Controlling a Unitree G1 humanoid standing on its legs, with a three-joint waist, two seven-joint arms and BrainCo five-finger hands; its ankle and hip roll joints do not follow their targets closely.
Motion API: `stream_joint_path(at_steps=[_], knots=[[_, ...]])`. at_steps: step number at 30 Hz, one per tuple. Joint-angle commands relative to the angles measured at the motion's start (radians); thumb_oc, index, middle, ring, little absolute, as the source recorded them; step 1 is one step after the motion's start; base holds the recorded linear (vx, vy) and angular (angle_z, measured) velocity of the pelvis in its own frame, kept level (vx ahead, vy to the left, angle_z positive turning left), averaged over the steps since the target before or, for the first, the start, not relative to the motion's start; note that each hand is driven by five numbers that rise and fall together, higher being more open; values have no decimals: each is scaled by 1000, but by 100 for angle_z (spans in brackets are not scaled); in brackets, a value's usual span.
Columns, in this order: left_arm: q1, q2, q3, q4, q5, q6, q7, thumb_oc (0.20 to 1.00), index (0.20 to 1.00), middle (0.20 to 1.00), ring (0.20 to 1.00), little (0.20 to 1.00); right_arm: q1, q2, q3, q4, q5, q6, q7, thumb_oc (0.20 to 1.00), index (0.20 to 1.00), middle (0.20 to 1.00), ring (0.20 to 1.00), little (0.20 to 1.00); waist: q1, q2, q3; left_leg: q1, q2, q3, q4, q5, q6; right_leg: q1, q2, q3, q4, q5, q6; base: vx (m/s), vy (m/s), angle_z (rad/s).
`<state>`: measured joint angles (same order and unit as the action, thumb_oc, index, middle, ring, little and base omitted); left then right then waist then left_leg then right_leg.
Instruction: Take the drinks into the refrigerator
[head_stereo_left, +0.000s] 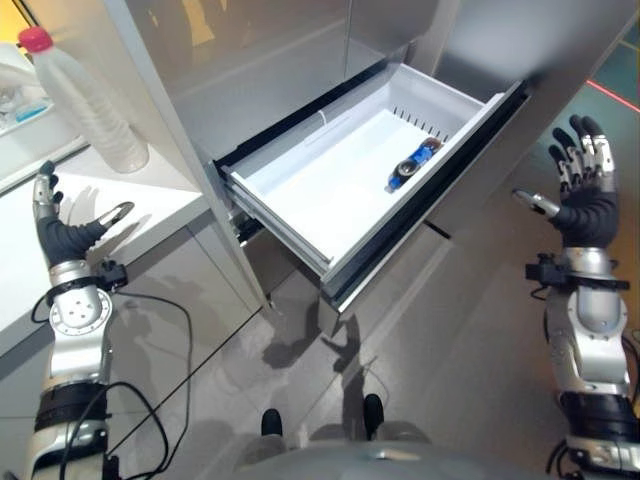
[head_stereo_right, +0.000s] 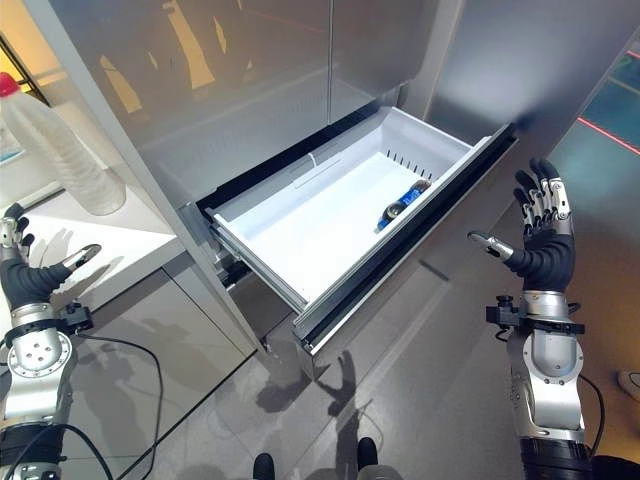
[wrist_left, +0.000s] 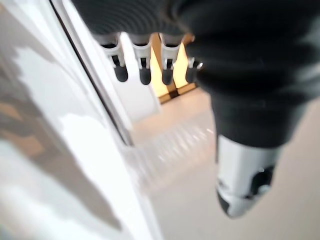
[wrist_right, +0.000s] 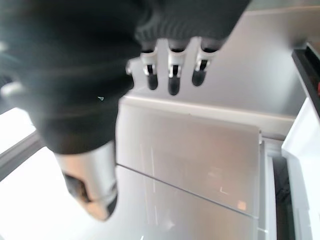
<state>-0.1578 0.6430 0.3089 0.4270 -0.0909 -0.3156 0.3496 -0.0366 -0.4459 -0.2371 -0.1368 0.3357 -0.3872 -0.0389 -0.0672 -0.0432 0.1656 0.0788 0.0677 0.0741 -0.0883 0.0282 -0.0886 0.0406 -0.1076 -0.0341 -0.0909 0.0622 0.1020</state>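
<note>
The refrigerator's white drawer is pulled out, and two blue drink cans stand upright in the far right part of it. A clear plastic bottle with a pink cap stands on the white counter at the left. My left hand is raised in front of the counter, below the bottle, fingers straight and empty. My right hand is held up to the right of the drawer, fingers spread, holding nothing.
The refrigerator's grey doors rise above the drawer. The drawer's dark front panel juts out over the grey tiled floor. A red line marks the floor at the far right.
</note>
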Motion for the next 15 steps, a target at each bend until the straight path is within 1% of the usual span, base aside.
stream_joint_path(at_steps=[1, 3, 6, 8, 10, 15], knots=[[-110, 98, 13, 68, 34, -1, 9, 1000, 1000, 1000, 1000, 1000, -21, -28, -59, -31, 24, -31, 10, 1000, 1000, 1000, 1000, 1000, -17, 0, -6, -9, -93, -35, 189, -219, 109, 20, 55, -64, 106, -140, -38, 11, -2, 5], [-155, 129, -6, 126, 36, 26, 1, 1000, 1000, 1000, 1000, 1000, -13, -38, -52, -39, 31, -26, 15, 1000, 1000, 1000, 1000, 1000, -28, 1, -6, -8, -90, -34, 182, -214, 107, 17, 57, -67, 107, -141, -37, 17, -8, 5], [-197, 146, -33, 180, 14, 32, -14, 1000, 1000, 1000, 1000, 1000, -16, -41, -46, -46, 40, -23, 18, 1000, 1000, 1000, 1000, 1000, -35, 1, -5, -8, -88, -36, 170, -207, 107, 12, 58, -69, 108, -141, -36, 10, -6, 4], [-226, 151, -55, 182, 4, 37, -21, 1000, 1000, 1000, 1000, 1000, -20, -45, -40, -46, 44, -22, 16, 1000, 1000, 1000, 1000, 1000, -38, 1, 0, -10, -87, -37, 160, -199, 106, 3, 60, -71, 110, -140, -37, 0, 0, 0], [-253, 148, -70, 196, -25, 37, -28, 1000, 1000, 1000, 1000, 1000, -20, -47, -35, -54, 46, -19, 18, 1000, 1000, 1000, 1000, 1000, -43, 1, 4, -12, -84, -38, 147, -190, 105, -7, 62, -73, 112, -139, -36, 0, 0, 0], [-349, 154, -145, 199, -58, 24, -41, 1000, 1000, 1000, 1000, 1000, -36, -66, -31, -58, 43, -22, 14, 1000, 1000, 1000, 1000, 1000, -63, -3, 26, -40, -72, -50, 120, -158, 98, -57, 72, -83, 126, -136, -42, -24, -46, 10]])
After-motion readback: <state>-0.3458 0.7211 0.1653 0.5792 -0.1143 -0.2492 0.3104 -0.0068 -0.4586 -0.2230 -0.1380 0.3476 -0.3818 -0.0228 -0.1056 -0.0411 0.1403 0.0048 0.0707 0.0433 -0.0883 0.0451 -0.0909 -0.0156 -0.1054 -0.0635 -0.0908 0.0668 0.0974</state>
